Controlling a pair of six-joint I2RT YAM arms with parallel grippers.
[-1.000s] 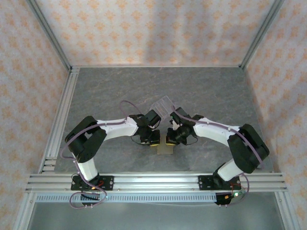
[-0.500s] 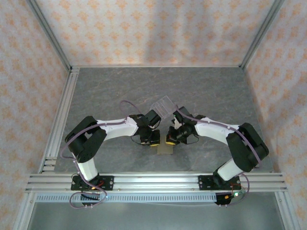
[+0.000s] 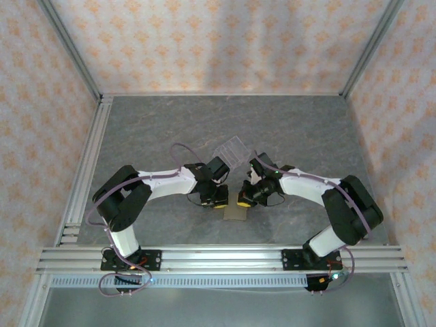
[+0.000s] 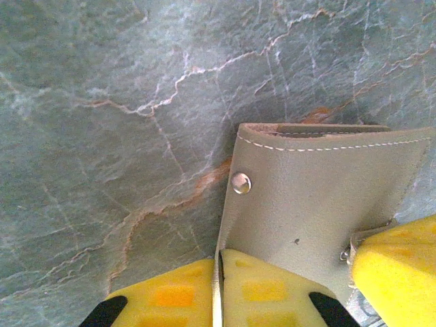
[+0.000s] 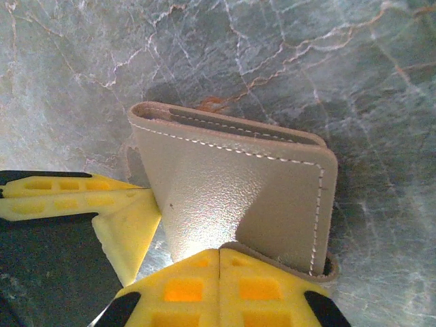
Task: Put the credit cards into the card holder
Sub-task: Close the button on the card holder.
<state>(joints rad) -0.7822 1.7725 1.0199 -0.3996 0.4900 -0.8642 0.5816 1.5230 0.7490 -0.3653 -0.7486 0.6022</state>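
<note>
The tan card holder (image 3: 236,214) lies on the marble table between both grippers, near the front. In the left wrist view its snap dot (image 4: 240,182) shows, and my left gripper (image 4: 219,262) is shut on the thin left edge of the card holder (image 4: 320,197). The right gripper's yellow finger (image 4: 395,266) touches its right side. In the right wrist view my right gripper (image 5: 219,262) is shut on the near flap of the card holder (image 5: 231,191), whose slot faces away. The left gripper's finger (image 5: 102,204) sits at its left. The credit cards are hidden or out of view.
A clear acrylic slotted stand (image 3: 231,150) stands just behind the two wrists. Aluminium rails (image 3: 218,257) run along the front and left side. Patterned walls enclose the grey marble table (image 3: 306,129), which has open room at the back and on both sides.
The right wrist has shifted slightly to the right, away from the left gripper. The left arm and the holder have barely moved.
</note>
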